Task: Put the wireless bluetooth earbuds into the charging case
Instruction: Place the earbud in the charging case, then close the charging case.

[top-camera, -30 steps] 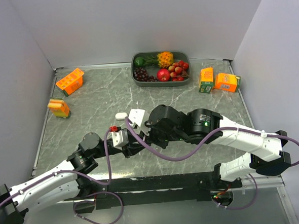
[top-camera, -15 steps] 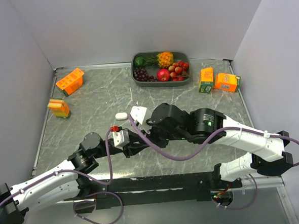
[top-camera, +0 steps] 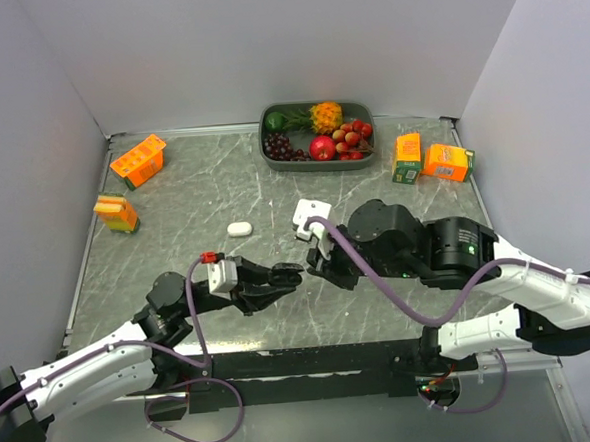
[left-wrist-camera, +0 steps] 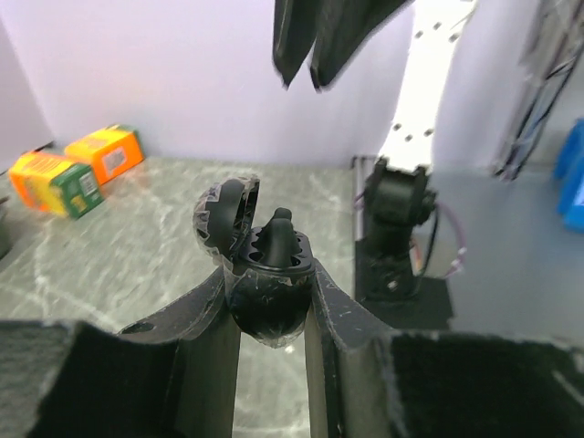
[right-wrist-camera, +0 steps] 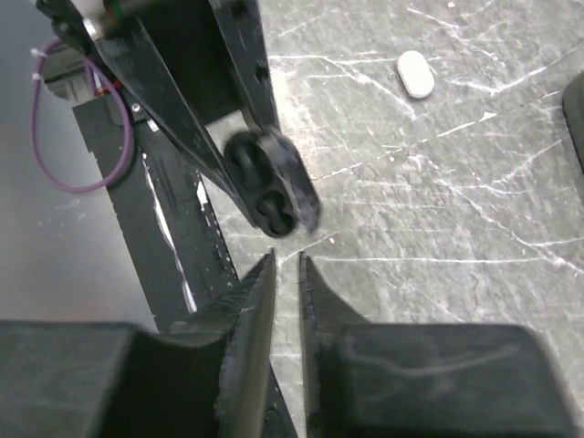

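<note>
Earbuds look light, glossy and slippery, so pinch gently across the body. One black bud (left-wrist-camera: 281, 230) seems seated in the charging case (left-wrist-camera: 269, 306), which the left fingers (left-wrist-camera: 336, 315) clamp. The right fingers (right-wrist-camera: 258, 292), almost together and seemingly empty, are just beside it.

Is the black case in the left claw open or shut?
Open. The left wrist view shows the lid hinged back from the black case in the left claw; the right wrist view shows its sockets exposed.

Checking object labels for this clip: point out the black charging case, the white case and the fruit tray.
black charging case (left-wrist-camera: 267, 294), left wrist view, lower body.
white case (top-camera: 238, 228), top external view, its middle.
fruit tray (top-camera: 317, 165), top external view, near wall.
</note>
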Controlling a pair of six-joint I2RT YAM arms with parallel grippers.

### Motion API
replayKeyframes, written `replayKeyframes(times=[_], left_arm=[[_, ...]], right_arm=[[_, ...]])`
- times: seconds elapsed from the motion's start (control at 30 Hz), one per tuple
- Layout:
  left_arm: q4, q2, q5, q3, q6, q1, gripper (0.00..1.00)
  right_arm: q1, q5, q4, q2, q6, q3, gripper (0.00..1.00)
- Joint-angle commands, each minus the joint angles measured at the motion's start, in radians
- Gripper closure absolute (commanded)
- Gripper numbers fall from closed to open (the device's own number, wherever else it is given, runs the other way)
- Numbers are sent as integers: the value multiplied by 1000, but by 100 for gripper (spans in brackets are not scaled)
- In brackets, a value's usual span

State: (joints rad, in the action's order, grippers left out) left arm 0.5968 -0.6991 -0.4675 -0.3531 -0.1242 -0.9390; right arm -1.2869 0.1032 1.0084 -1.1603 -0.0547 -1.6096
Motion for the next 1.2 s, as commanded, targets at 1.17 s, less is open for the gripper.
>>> replayKeyframes(times=[1.17], left_arm=[[225, -85, -332, -60, -264, 94, 99]], right_arm=[[17, 87, -352, 168, 25, 174, 57]])
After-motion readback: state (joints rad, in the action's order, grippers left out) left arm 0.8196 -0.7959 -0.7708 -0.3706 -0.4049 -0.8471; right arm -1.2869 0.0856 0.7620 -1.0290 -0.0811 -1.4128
